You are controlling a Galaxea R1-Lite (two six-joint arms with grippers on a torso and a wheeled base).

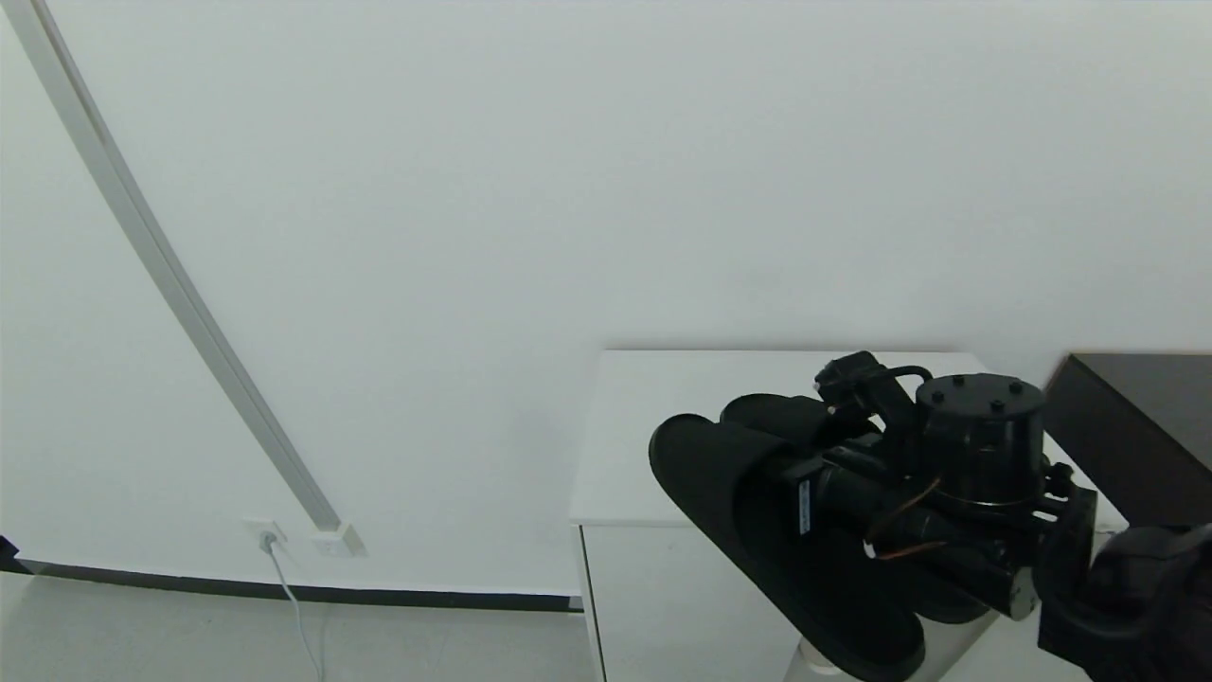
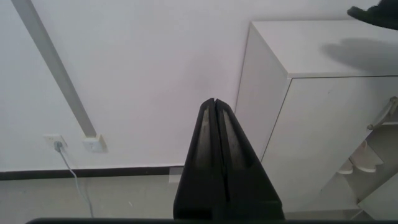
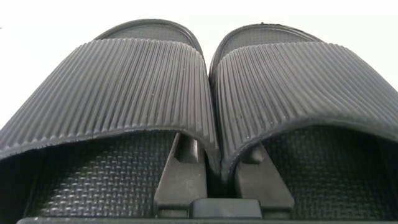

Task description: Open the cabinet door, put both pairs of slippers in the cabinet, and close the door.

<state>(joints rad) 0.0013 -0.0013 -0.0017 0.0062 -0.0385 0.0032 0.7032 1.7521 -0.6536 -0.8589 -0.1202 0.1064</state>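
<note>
1. Holding a pair of black slippers [image 1: 757, 493], the right arm reaches in over the front edge of the white cabinet [image 1: 682, 426].
2. The right gripper [image 3: 217, 158] has one finger [image 3: 180, 177] tucked under the strap of each slipper. It pinches the two inner sides together between its fingers.
3. The slippers lie side by side and tilted. Their toes are up over the cabinet top, and their heels hang lower, in front of the cabinet's front.
4. The slippers are up in the air, and they throw a soft shadow [image 2: 360, 53] on the cabinet top.
5. The left gripper [image 2: 215, 109] has its two fingers pressed flat together with nothing between them. It sits a little higher than the cabinet top and points at the wall [image 1: 568, 189] just beside the cabinet's side.
6. I cannot tell if the cabinet door is open.
7. A dark table [image 1: 1136, 426] stands just beside the cabinet, on the side away from the left gripper.
8. The cabinet stands against the plain white wall on a pale floor [image 1: 189, 635]. A black strip [image 1: 284, 592] runs along the bottom of the wall.
9. On the wall, well away from the cabinet, a long grey strip [image 1: 170, 284] slants down to two white sockets [image 1: 265, 532]. A white cable [image 1: 294, 606] hangs from one socket to the floor.
</note>
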